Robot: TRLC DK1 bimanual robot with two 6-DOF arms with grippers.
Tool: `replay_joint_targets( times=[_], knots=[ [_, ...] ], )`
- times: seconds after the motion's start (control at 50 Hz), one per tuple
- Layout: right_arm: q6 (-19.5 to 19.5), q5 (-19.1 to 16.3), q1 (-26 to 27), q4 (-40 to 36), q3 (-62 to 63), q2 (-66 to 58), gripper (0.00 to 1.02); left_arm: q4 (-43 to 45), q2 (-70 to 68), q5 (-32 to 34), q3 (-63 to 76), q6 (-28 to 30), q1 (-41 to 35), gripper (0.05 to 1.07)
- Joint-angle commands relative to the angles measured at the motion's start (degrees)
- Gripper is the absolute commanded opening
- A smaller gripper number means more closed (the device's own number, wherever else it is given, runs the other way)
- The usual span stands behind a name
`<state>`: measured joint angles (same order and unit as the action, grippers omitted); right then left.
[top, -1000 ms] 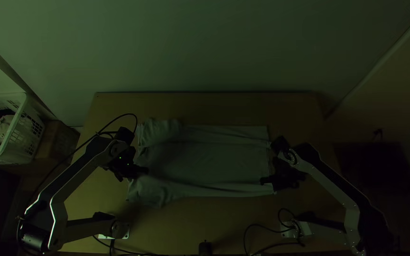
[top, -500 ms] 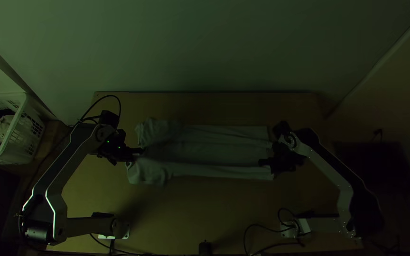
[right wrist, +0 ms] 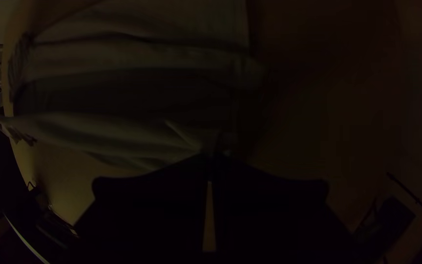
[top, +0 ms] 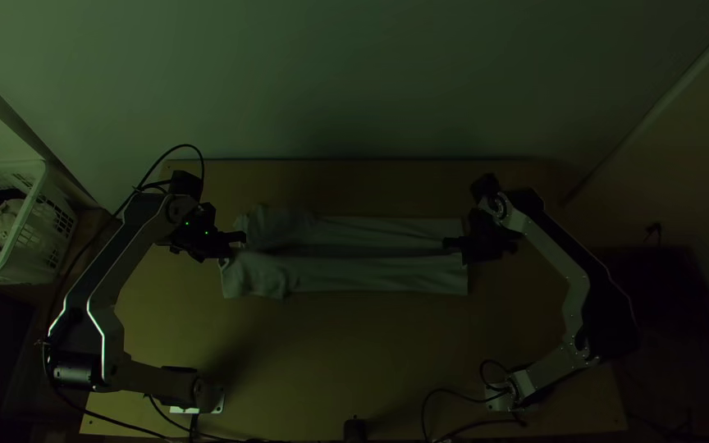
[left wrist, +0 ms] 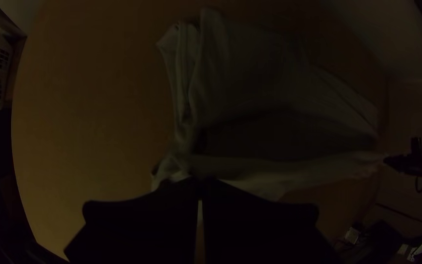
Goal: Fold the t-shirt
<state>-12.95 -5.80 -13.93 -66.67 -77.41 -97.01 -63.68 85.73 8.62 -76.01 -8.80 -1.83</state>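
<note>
1. Top view: T-shirt is lying left to right across the table; left gripper is working at its left end, right gripper at its right, probably so the near side is folding over evenly toward the far side.
2. Left wrist view: left gripper is pinching bunched cloth, likely carrying the sleeve end over toward the far side.
3. Right wrist view: right gripper is pinching the opposite end; cloth is stretching between both, presumably limiting sag.
</note>
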Motion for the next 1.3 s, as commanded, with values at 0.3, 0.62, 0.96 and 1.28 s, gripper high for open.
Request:
replay_joint_targets(
  times=[0.3,0.62,0.96,1.28],
  knots=[
    [1.79,0.71,2.68,-0.12,-12.95,-12.24,0.02,4.97,8.31,0.52,-8.02,-1.84,1.12,0.08],
    [1.7,0.88,4.18,-0.12,-22.35,-20.85,0.02,5.94,15.87,0.52,-14.87,-2.89,0.59,0.08],
    [2.05,1.14,6.64,-0.12,-33.25,-27.53,0.43,10.95,18.94,3.51,-16.89,-4.91,1.47,1.03],
    [3.37,3.61,7.52,-2.93,-40.81,-24.98,0.99,13.06,15.78,10.98,-15.93,-7.9,5.6,1.03]
  ],
)
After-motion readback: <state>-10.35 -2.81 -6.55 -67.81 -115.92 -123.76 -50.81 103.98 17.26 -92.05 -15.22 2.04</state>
